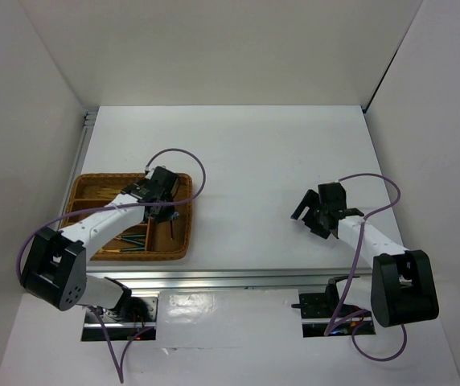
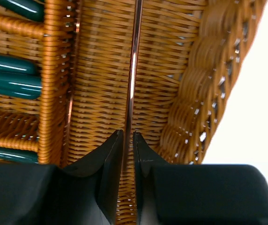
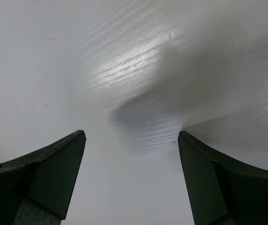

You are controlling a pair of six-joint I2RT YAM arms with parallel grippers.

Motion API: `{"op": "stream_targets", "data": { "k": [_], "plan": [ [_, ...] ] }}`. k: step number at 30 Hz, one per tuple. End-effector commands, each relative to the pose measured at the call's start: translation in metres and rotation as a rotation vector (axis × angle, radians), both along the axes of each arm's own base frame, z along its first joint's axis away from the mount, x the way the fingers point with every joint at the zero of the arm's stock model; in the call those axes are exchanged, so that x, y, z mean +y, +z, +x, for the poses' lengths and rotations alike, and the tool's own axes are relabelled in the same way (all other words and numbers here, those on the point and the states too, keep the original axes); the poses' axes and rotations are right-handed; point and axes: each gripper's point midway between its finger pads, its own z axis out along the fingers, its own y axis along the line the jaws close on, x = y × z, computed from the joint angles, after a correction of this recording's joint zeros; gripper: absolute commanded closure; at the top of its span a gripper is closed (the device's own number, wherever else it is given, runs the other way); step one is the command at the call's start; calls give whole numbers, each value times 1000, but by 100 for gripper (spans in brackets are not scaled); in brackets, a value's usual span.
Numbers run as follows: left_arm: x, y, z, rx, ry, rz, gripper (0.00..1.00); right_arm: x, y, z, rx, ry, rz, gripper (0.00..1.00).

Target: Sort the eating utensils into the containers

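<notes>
The left claw (image 2: 128,137) sits narrow around the thin brown stick (image 2: 134,70), clamped or loosened I cannot tell, in the wicker tray's (image 2: 209,93) edge compartment; the right claw (image 3: 131,159) gapes empty. Likely the placing step: next, open fully, lift straight.

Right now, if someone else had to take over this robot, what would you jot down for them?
Left gripper: jaws nearly together around the thin brown stick, over the end compartment of the wicker tray; gripping or letting go, I cannot tell.
Right gripper: open, empty, above the table.
Done: green-handled utensils lie in neighbouring compartments.
Left: probably just setting the stick down; no utensil shows outside the tray.
</notes>
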Motion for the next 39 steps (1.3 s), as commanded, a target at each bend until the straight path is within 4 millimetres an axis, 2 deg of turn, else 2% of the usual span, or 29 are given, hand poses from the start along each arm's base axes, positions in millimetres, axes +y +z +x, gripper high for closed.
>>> {"op": "stream_targets", "data": {
  "k": [1, 6, 10, 11, 15, 17, 20, 22, 23, 26, 27, 28, 29, 31, 32, 33, 35, 36, 39],
  "plan": [
    [8, -2, 1, 4, 3, 18, 71, -2, -2, 1, -2, -11, -1, 12],
    [18, -3, 2, 11, 24, 36, 65, -2, -2, 1, -2, -11, -1, 12],
    [18, 3, 6, 5, 19, 28, 56, -2, -4, 0, 7, -11, -2, 12],
    [19, 5, 4, 4, 9, 33, 51, -2, -4, 0, 7, -11, -2, 12],
    [15, 21, 8, -34, -35, 19, 39, 0, -3, 2, -1, -13, 12, 12],
    [12, 38, 13, -81, -48, -3, 35, 0, -1, 3, -11, -6, 8, 12],
    [8, 60, 14, -145, -83, -34, 28, 5, 13, 9, -56, 48, 17, 12],
    [3, 76, 19, -205, -112, -55, 25, 9, 25, 15, -99, 104, 13, 12],
    [0, 85, 19, -225, -131, -71, 20, 14, 38, 21, -147, 137, 30, 12],
    [-2, 112, 23, -310, -171, -83, 14, 24, 65, 33, -231, 203, 50, 12],
    [-1, 115, 22, -321, -179, -79, 11, 25, 74, 34, -249, 221, 47, 11],
    [-2, 127, 23, -360, -179, -91, 9, 26, 80, 37, -263, 241, 42, 11],
    [-2, 133, 25, -386, -185, -92, 7, 26, 95, 44, -297, 250, 33, 11],
    [-2, 144, 28, -431, -192, -102, 4, 28, 114, 46, -329, 277, 25, 11],
    [-2, 157, 29, -472, -191, -114, 4, 26, 120, 49, -336, 268, 15, 10],
    [0, 159, 32, -484, -189, -108, 2, 24, 141, 54, -394, 259, 4, 10],
    [3, 169, 34, -517, -179, -115, 0, 24, 157, 55, -427, 265, -4, 10],
    [8, 169, 36, -520, -161, -104, 0, 26, 175, 56, -474, 273, 3, 10],
    [15, 163, 33, -489, -136, -98, 0, 28, 193, 55, -543, 283, 10, 10]
  ]
}}
